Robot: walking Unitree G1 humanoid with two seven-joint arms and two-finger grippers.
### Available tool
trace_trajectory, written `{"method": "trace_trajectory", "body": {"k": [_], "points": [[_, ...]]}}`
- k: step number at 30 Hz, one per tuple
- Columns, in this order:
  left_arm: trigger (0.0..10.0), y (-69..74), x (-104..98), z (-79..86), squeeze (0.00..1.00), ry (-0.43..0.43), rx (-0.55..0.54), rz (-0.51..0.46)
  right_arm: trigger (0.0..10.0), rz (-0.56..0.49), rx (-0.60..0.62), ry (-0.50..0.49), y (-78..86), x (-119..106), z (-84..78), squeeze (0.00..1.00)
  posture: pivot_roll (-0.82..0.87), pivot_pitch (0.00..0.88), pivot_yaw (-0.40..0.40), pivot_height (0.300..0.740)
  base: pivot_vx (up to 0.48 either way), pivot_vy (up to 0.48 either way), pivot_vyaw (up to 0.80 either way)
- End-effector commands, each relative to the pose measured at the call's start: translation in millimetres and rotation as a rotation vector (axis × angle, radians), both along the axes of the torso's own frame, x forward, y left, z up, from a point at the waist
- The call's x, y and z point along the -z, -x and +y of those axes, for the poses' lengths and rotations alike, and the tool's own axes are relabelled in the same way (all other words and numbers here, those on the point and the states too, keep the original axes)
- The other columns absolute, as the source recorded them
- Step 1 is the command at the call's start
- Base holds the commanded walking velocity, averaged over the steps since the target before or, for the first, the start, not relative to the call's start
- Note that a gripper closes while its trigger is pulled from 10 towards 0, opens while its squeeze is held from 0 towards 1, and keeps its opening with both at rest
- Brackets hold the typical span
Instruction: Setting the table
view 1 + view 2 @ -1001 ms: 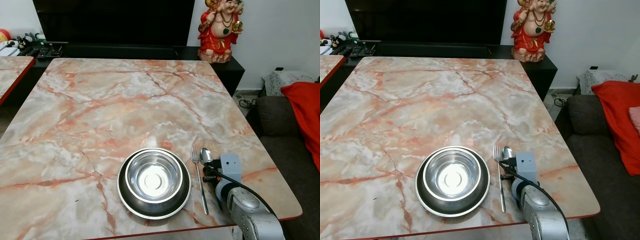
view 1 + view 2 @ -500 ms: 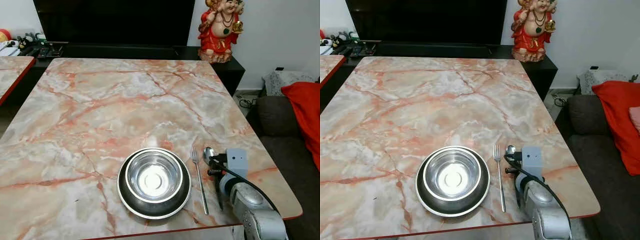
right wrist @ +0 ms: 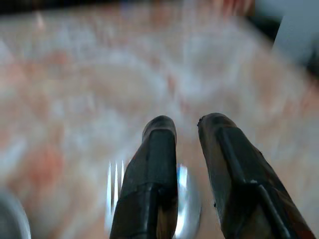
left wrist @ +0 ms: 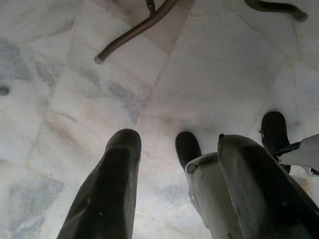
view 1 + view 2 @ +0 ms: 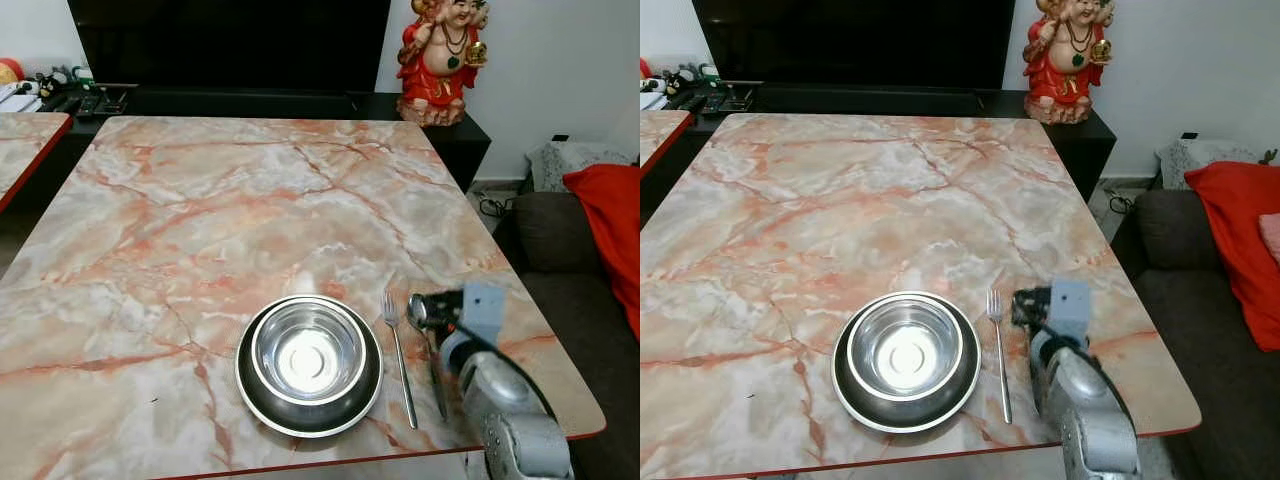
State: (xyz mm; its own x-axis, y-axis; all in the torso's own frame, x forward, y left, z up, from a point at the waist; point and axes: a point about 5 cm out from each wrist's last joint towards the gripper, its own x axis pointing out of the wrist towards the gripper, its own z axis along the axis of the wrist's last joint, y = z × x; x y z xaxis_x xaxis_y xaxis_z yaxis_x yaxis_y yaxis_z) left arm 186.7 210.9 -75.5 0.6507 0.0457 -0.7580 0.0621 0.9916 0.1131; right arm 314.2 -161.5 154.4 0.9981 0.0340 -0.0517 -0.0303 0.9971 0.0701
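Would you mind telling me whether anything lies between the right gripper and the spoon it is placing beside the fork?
Nothing visible does. The right gripper is directly over the spoon, which lies on the table just right of the fork, beside the bowl.

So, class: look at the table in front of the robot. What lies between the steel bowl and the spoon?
The fork lies between the bowl and the spoon, handle toward the robot, seen in the left eye view.
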Motion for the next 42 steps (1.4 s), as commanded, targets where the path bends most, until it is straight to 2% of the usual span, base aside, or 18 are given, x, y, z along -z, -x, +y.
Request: {"method": "trace_trajectory", "body": {"k": [1, 5, 11, 22, 26, 36, 42], "points": [[10.0, 10.3, 5.9, -2.0, 0.00, 0.005, -0.007, 0.041, 10.0, -0.079, 0.039, 0.023, 1.8, -9.7, -6.5, 0.00, -0.04, 0.097, -0.067, 0.740, 0.000, 0.000, 0.00], [10.0, 13.8, 7.4, -1.8, 0.00, 0.007, -0.008, 0.047, 10.0, -0.101, 0.083, 0.019, 5.3, -5.3, -11.9, 0.00, -0.03, 0.092, -0.063, 0.740, 0.000, 0.000, 0.00], [10.0, 15.7, 6.4, 6.4, 0.00, -0.010, -0.018, 0.043, 10.0, -0.182, 0.133, -0.003, 7.5, -11.2, -19.5, 0.00, -0.03, 0.072, -0.050, 0.740, 0.000, 0.000, 0.00], [10.0, 15.5, 4.3, 15.1, 0.00, -0.032, -0.021, 0.039, 10.0, -0.236, 0.133, 0.020, 7.9, -8.8, -15.1, 0.00, -0.01, 0.036, -0.029, 0.740, 0.000, 0.000, 0.00], [10.0, 12.0, 1.7, 19.4, 0.00, -0.043, -0.013, 0.033, 10.0, -0.255, 0.166, 0.002, 4.2, -10.7, -21.0, 0.00, -0.02, 0.000, -0.013, 0.740, 0.000, 0.000, 0.00], [10.0, 7.1, -2.2, 25.5, 0.00, -0.048, -0.028, 0.017, 10.0, -0.267, 0.187, 0.017, 4.9, -6.7, -23.3, 0.00, -0.02, 0.000, 0.005, 0.740, 0.000, 0.000, 0.00], [10.0, 7.1, -2.5, 26.8, 0.00, -0.052, -0.027, 0.018, 10.0, -0.285, 0.160, 0.069, 4.1, -8.1, -19.2, 0.00, -0.02, 0.000, 0.001, 0.740, 0.000, 0.000, 0.27]]}}
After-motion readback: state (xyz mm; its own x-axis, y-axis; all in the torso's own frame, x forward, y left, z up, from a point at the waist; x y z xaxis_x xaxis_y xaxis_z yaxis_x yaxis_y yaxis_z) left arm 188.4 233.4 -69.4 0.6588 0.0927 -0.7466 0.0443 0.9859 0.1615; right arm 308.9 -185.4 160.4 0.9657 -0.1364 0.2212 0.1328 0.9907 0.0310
